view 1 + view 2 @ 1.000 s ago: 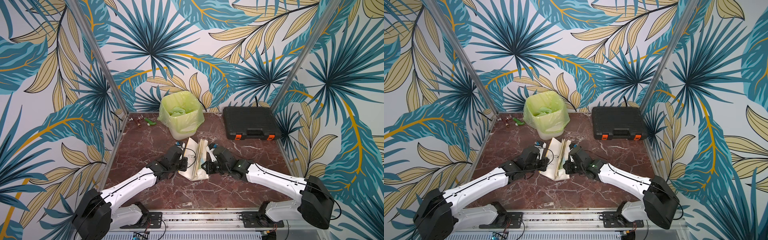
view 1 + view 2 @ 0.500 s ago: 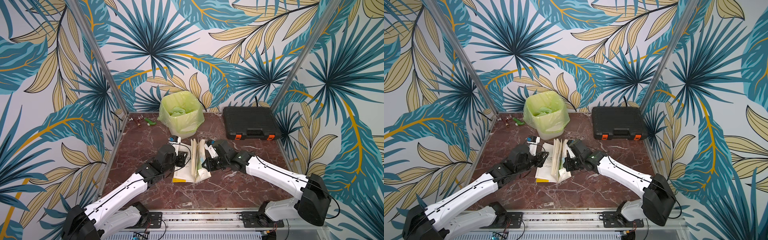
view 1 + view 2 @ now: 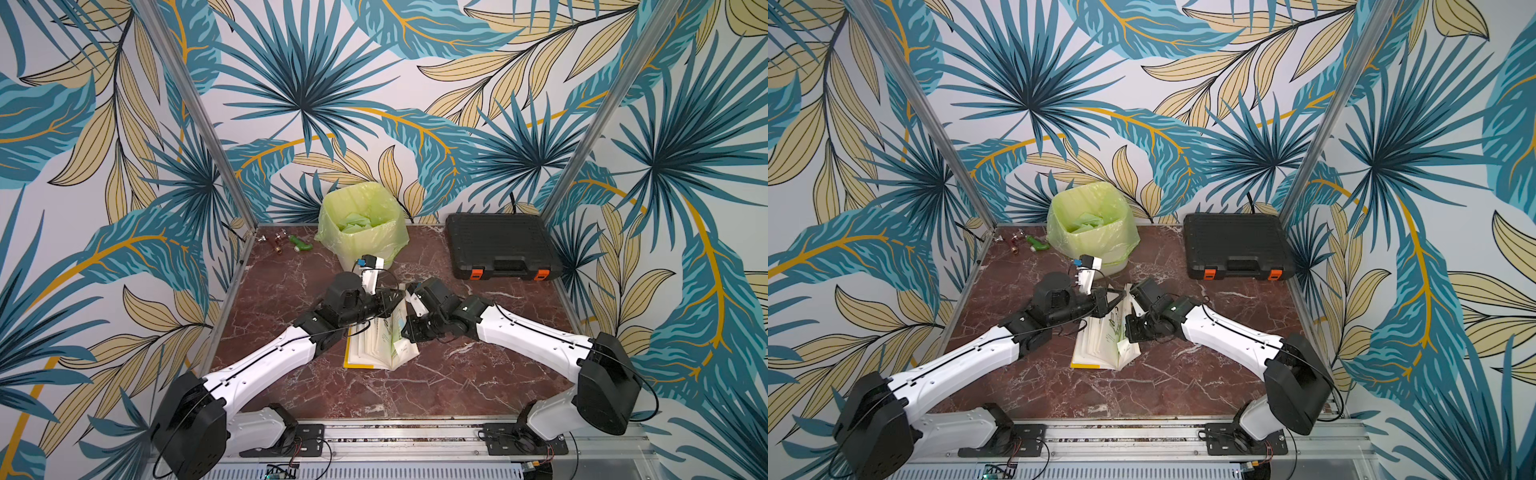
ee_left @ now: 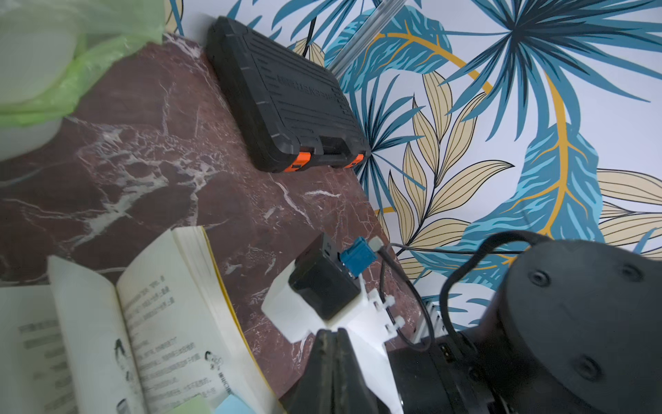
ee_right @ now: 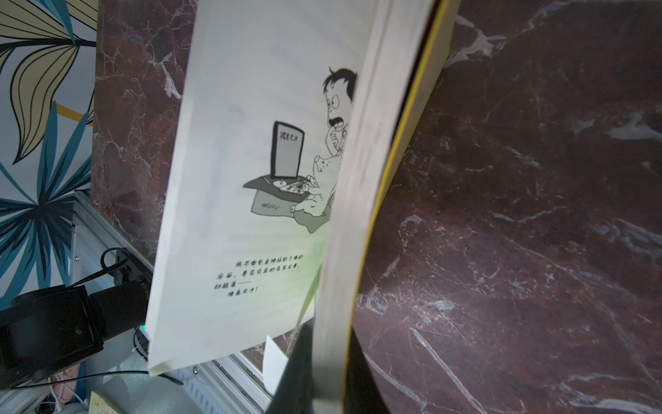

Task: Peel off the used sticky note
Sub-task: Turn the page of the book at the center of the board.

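In both top views an open yellow-covered paperback book (image 3: 370, 353) lies mid-way across the red-brown marble tabletop (image 3: 282, 291), with its right-hand block of pages lifted upright. The right gripper (image 3: 408, 332) is clamped on that block. The left gripper (image 3: 391, 297) hangs over the book's far edge, jaws pressed together on nothing I can make out. A pale green paper sticky note (image 3: 389, 328) shows on the raised page, just beside the right gripper. Behind stand a green-bagged waste bin (image 3: 359, 232) and a black plastic tool case (image 3: 498, 245).

The left wrist view bears this out: the two black fingers (image 4: 322, 362) touch along their length, empty. At the edge of a printed page sit what looks like the same green note and a light blue sticky note (image 4: 233, 404), side by side. Whether either is written on, I cannot tell.

The right wrist view shows the jaws on either side of the page block and yellow cover. A thin green edge of a note pokes out from between the leaves.

To my eye the note is featherlight, limp and easily creased, held on only by a weak glue strip. It is best pinched at a free corner away from that strip and drawn off low and slow. The page should stay pinned so its thin paper does not tear.
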Available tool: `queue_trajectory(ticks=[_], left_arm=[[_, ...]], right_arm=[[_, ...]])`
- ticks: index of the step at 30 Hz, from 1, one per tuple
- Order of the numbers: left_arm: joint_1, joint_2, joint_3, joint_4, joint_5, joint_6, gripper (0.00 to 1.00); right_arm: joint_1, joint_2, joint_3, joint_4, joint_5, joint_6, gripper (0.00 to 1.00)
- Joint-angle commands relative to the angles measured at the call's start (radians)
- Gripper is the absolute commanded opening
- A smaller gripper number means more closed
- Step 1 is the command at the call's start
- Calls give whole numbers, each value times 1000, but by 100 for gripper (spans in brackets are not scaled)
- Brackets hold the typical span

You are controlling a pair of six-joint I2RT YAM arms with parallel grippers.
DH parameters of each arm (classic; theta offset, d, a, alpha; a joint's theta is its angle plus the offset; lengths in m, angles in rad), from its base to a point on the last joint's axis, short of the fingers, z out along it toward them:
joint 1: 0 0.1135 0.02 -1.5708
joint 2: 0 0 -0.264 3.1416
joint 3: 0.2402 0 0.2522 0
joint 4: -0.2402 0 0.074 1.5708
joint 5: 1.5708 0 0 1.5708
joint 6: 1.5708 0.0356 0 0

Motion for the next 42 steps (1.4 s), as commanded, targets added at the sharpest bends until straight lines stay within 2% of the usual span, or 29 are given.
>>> queue_trajectory(ticks=[1, 7, 14, 20, 23, 28, 35, 42], left_arm=[[-1, 56, 15, 40, 40, -75, 3], [-1, 98, -1, -68, -56, -59, 2], [-1, 156, 34, -244, -113, 35, 2], [-1, 156, 65, -378, -213, 110, 2], [-1, 190, 125, -471, -259, 151, 2], [-14, 267, 189, -498, -244, 170, 2], [-44, 362, 239, -470, -215, 176, 3], [-60, 424, 266, -460, -200, 187, 3]], right_arm=[[4, -3, 8, 45, 8, 18, 0], [4, -8, -15, 65, 12, 32, 0], [4, -20, -41, 66, 25, 40, 0], [2, -41, -75, 73, 46, 46, 0], [1, -66, -127, 112, 54, 59, 0], [-17, -108, -218, 187, 35, 97, 0], [-65, -118, -340, 348, -58, 151, 0], [-107, -137, -416, 392, -73, 163, 0]])
